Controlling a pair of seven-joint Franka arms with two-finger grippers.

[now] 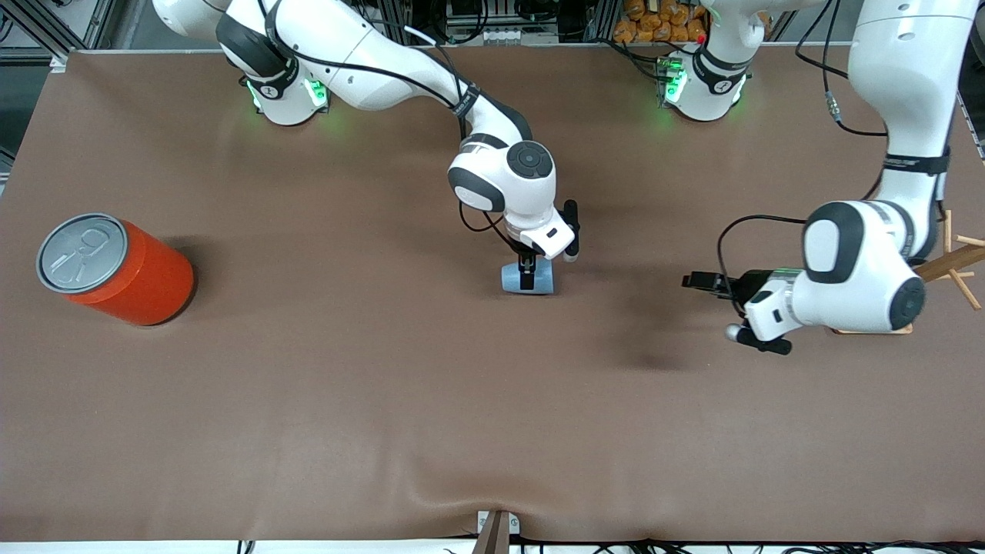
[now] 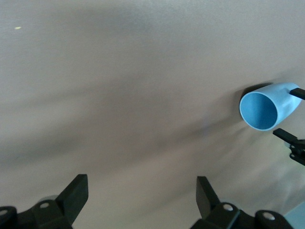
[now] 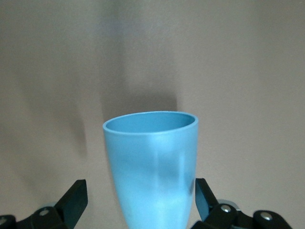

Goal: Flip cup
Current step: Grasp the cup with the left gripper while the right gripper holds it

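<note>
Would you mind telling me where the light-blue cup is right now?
The cup lies on its side mid-table, between the right gripper's fingers, its mouth toward the left gripper.

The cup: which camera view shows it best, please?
The right wrist view shows the cup best: it fills the frame between the right gripper fingers, with its rim and wall clear. The left wrist view shows its open mouth from a distance. In the front view the right gripper hides much of it.

Smooth plastic cup (image 1: 528, 278); matt brown cloth over the bench (image 1: 385, 385); glossy orange can (image 1: 115, 269) with a grey metal lid.
</note>
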